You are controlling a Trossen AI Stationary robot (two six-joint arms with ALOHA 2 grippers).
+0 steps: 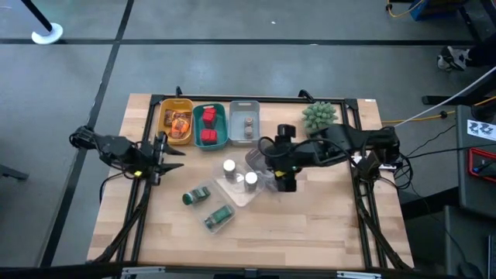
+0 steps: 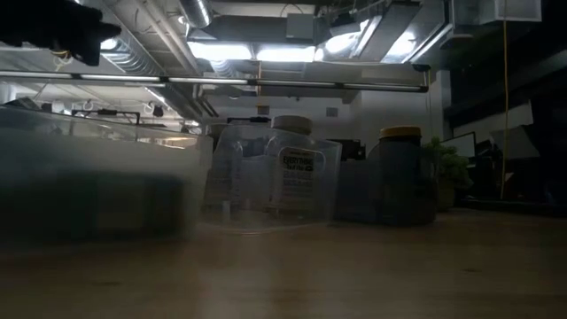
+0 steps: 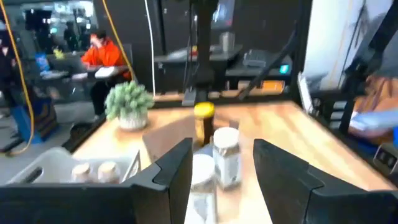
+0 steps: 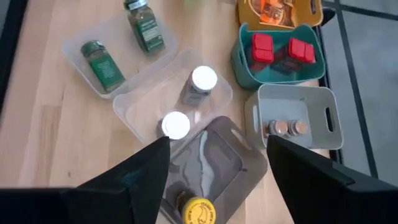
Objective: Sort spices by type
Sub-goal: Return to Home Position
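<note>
Collision is the main hazard I would judge here: the right claw hangs high over the middle of the tabletop, fingers spread wide and holding nothing, directly above the smoky tray where the yellow-lidded jar stands upright. The two white-capped bottles stand just beside it in the neighbouring clear tray. If that arm swings back toward its base after dipping low, a finger could clip a cap and topple a bottle, or catch a tray rim and drag the lot. The spiky plant sits close by the arm's elbow and could be brushed as well. The green-labelled jars lie on their sides in the nearest clear tray, a little farther from the right claw, on the far side of the white-capped bottles; being round and flat down, they would likely roll if their tray were nudged. The left claw waits at the left edge, open and empty, just in front of the yellow bin with the orange packets. Red cubes sit in the teal bin and brown jars in the grey bin, all apart from both claws.
</note>
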